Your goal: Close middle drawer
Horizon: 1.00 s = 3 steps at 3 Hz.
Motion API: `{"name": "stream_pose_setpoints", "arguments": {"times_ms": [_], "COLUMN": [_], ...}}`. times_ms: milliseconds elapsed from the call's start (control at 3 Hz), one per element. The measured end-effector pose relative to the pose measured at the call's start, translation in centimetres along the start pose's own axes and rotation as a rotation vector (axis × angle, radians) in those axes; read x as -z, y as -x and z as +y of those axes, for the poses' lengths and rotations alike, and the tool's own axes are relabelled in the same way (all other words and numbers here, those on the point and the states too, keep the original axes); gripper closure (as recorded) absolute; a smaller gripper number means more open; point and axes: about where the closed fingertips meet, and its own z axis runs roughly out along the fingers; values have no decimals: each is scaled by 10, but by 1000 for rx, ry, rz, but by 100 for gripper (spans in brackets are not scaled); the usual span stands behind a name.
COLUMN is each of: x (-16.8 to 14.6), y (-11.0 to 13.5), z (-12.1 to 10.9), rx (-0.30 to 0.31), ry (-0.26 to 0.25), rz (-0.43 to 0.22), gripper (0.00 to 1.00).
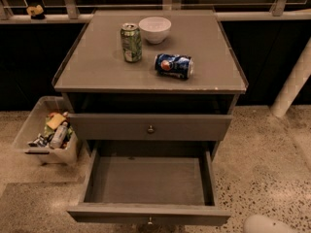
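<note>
The middle drawer (pixel 146 181) is pulled far out of the grey cabinet, low in the camera view. Its wide shallow tray is empty. Its slim front panel (pixel 148 213) faces me, with a small round knob (pixel 149 221) at the bottom edge of the view. A white rounded part of my arm (pixel 269 224) shows at the bottom right, on the right of the drawer's front corner and apart from it. My gripper is out of view.
Above the open drawer is a drawer with a taller front panel (pixel 149 126). On the cabinet top (pixel 97 67) stand a green can (pixel 131 42) and a white bowl (pixel 154 29), and a blue can (pixel 174 65) lies on its side. A plastic bin (pixel 48 132) of items sits on the floor at left. A white post (pixel 291 86) stands at right.
</note>
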Motion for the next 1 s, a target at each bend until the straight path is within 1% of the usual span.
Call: {"name": "stream_pose_setpoints", "arguments": {"times_ms": [333, 667, 1000], "x": [-7, -5, -5], "y": [-22, -44, -45], "z": [-48, -99, -100], "rx": [-90, -171, -177], "ry": [35, 32, 31], "rz": [-48, -71, -73], "gripper": [0, 0, 0]}}
